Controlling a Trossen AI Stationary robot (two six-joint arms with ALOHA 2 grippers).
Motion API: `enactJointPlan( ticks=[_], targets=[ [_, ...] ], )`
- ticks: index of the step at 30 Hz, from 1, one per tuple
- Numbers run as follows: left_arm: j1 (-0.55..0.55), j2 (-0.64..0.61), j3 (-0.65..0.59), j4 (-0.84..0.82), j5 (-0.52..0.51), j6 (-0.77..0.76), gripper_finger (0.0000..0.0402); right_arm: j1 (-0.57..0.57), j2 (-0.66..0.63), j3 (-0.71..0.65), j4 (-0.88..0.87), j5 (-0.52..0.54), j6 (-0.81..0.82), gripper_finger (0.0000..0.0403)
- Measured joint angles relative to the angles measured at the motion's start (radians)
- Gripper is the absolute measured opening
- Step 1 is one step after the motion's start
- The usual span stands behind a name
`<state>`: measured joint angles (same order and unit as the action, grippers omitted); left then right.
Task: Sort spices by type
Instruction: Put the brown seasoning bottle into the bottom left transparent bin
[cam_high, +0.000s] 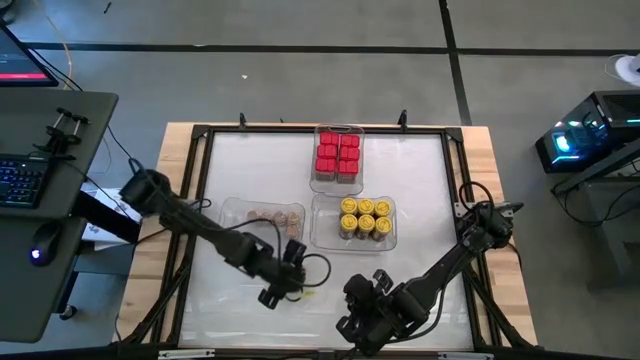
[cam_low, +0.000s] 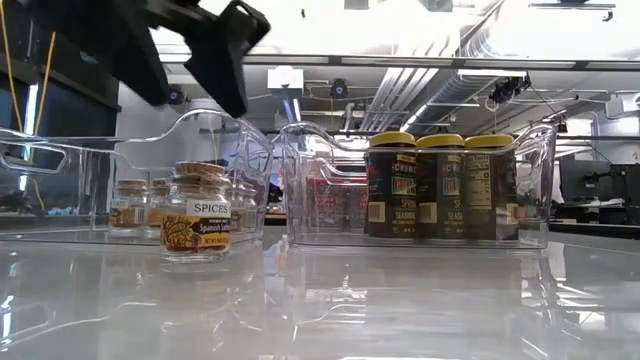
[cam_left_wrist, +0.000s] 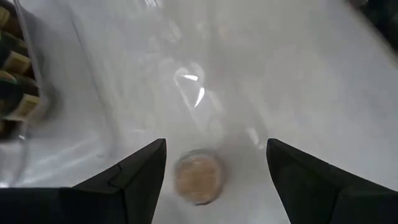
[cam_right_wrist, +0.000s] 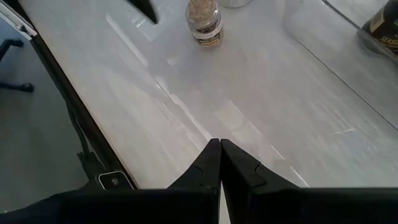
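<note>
One small tan-brown spice jar with a cork top (cam_low: 197, 212) stands upright and alone on the white table, in front of the trays. My left gripper (cam_left_wrist: 214, 155) hovers over it, open, a finger on either side of the cork top (cam_left_wrist: 198, 177) and well above it, touching nothing; the low view shows these fingers (cam_low: 215, 70) clear of the jar. The same jar (cam_right_wrist: 204, 22) shows in the right wrist view. My right gripper (cam_right_wrist: 219, 163) is shut and empty over the table's near part, right of the jar (cam_high: 305, 292).
Three clear trays stand behind the jar: one with tan-brown jars (cam_high: 262, 215) at the left, one with yellow-lidded jars (cam_high: 365, 218) to its right, one with red boxy containers (cam_high: 338, 155) farther back. Bare table lies between the trays and the near edge.
</note>
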<state>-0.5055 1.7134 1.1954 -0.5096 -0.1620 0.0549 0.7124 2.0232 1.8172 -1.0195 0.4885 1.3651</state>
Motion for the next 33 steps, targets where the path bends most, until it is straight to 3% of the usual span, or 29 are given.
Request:
enactJointPlan(
  ticks=[4,9,14,33],
  targets=[
    [0.040,0.008,0.000,-0.018,0.021,0.172,0.0262,-0.001,0.000,0.000,0.009,0.008,0.007,0.0000],
    [0.080,0.008,0.000,-0.068,0.175,0.370,0.0262,-0.001,-0.001,0.000,0.011,0.009,0.023,0.0000],
    [0.095,0.008,0.000,-0.069,0.185,0.582,0.0262,-0.003,-0.001,0.000,0.012,0.009,0.034,0.0000],
    [0.120,0.116,-0.001,-0.072,0.179,0.775,0.0262,-0.018,-0.002,0.001,0.054,-0.009,0.052,0.0000]
  ],
)
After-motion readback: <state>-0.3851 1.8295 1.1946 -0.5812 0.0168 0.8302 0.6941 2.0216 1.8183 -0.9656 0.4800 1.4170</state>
